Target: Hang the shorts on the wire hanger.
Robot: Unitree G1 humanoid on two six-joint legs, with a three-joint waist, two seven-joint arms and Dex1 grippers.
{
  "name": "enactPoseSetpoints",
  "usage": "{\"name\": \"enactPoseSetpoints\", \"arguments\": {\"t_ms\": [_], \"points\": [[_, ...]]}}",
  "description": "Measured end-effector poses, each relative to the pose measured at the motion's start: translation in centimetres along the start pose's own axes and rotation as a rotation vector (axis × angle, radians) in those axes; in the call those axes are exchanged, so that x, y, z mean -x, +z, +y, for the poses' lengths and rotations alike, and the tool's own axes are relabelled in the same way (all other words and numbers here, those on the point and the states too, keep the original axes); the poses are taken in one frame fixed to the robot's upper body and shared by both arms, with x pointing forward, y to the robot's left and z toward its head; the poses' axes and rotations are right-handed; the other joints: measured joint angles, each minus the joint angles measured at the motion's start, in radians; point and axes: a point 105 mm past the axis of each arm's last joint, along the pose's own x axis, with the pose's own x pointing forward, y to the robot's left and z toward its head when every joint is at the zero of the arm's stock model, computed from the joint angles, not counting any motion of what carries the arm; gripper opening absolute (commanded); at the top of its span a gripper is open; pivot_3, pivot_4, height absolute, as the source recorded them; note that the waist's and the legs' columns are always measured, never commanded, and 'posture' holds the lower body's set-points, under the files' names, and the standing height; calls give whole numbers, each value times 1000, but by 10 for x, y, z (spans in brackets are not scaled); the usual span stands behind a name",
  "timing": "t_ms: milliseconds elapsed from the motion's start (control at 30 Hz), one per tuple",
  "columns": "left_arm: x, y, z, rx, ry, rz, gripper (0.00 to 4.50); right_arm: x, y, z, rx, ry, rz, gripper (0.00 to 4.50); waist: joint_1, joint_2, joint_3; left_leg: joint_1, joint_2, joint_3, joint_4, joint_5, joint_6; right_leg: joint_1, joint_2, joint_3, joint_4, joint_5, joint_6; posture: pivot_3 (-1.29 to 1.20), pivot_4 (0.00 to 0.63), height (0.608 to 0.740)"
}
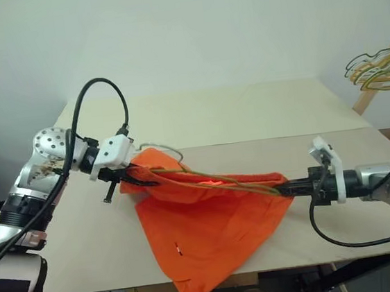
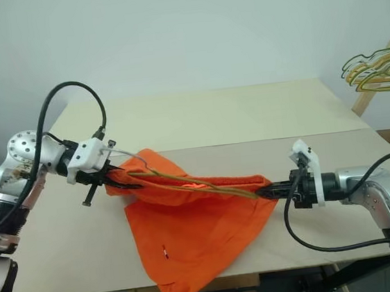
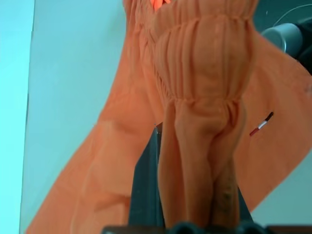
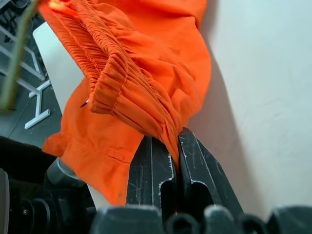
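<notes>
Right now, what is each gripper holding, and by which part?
Both hold the shorts by the gathered waistband: left gripper shut on one end, right gripper on the other. The wire hanger runs along the stretched waistband.

Pale wooden table (image 1: 247,112), orange shorts (image 1: 204,235) draped on it

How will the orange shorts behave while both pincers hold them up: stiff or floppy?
Probably floppy: the shorts sag in a loose triangle between the left pincer and right pincer. Likely light, since the thin wire hanger seems unbent.
</notes>
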Motion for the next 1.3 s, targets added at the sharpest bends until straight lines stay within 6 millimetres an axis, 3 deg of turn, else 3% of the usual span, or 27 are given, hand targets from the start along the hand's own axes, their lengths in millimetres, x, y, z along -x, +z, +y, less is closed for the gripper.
{"name": "enactPoseSetpoints", "arguments": {"t_ms": [333, 1000, 1300], "points": [[2, 0, 8, 225, 51, -81, 37, 4, -5, 3, 0, 17, 21, 22, 10, 0, 0, 0, 0, 0, 0, 0, 1, 0, 0, 0, 0, 0, 1, -77, 0, 740], [-2, -20, -4, 252, -26, 77, 37, 9, -11, 7, 10, 17, 48, 22, 9, 0, 0, -1, 0, 1, 0, 0, 0, 0, 0, 1, -1, 0, 1, -114, 0, 740], [-5, -28, -12, 195, -79, 156, 37, 17, 5, 12, 60, 23, -2, 22, 6, 0, 0, 0, 0, 1, 0, -1, 1, 0, 0, 1, -3, 0, 1, -130, 0, 740]]}}
